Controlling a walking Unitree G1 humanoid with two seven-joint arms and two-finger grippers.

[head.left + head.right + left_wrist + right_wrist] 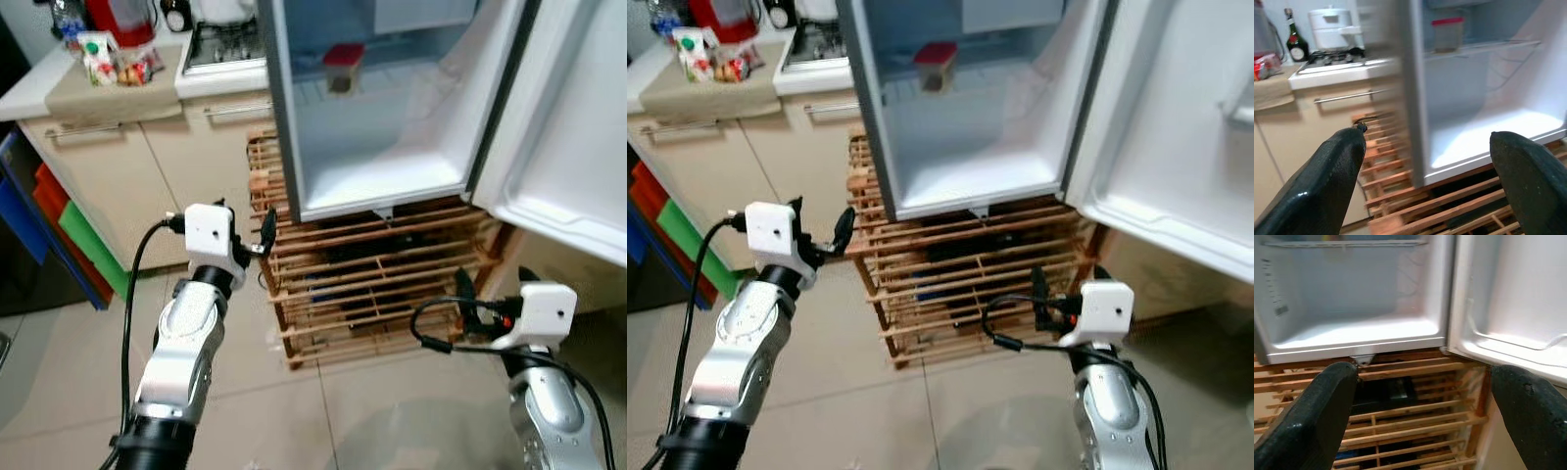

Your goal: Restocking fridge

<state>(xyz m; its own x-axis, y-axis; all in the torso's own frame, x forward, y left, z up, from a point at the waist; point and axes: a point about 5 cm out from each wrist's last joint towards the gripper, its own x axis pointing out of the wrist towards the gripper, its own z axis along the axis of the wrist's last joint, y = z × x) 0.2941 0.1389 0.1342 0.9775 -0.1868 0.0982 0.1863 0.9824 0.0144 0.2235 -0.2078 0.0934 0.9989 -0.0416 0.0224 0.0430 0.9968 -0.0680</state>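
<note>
open fridge (392,166), red-lidded container (343,67) on shelf

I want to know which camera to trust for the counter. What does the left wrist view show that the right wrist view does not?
Left wrist view alone: a dark bottle, a white pot by the stove, a cabinet handle, and a red-lidded container on the fridge shelf.

Right wrist view alone: the inner side of the open fridge door.

Both: the bare fridge floor, the wooden rack under it, and that hand's open fingers.
</note>
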